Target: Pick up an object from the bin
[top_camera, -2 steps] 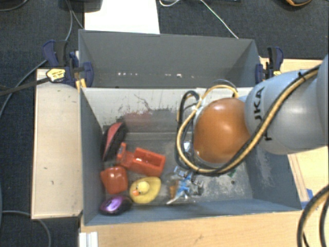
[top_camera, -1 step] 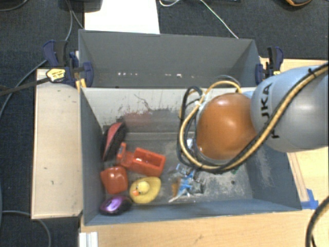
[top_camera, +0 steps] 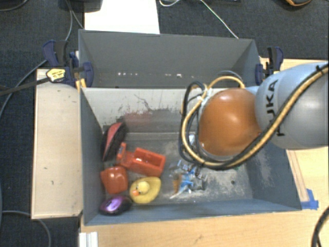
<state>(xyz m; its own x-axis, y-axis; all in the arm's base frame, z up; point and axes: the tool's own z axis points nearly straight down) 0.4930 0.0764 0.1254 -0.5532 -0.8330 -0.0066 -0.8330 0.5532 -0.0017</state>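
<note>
One camera looks steeply down into the bin (top_camera: 164, 60) from its near side, close enough that it spans most of the scene; the arm (top_camera: 295, 112) enters from the right.

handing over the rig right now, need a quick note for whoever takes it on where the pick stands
Gripper: low in the grey metal bin, middle front; grip unreadable.
Things: small blue-and-orange item at the gripper. Heap at left front: dark red oval pad, orange plastic block, red pepper-shaped toy, yellow rubber duck, glossy purple oval.
Done: arm is in the bin; nothing lifted.
Left: confirm a grasp, lift one thing out.
</note>
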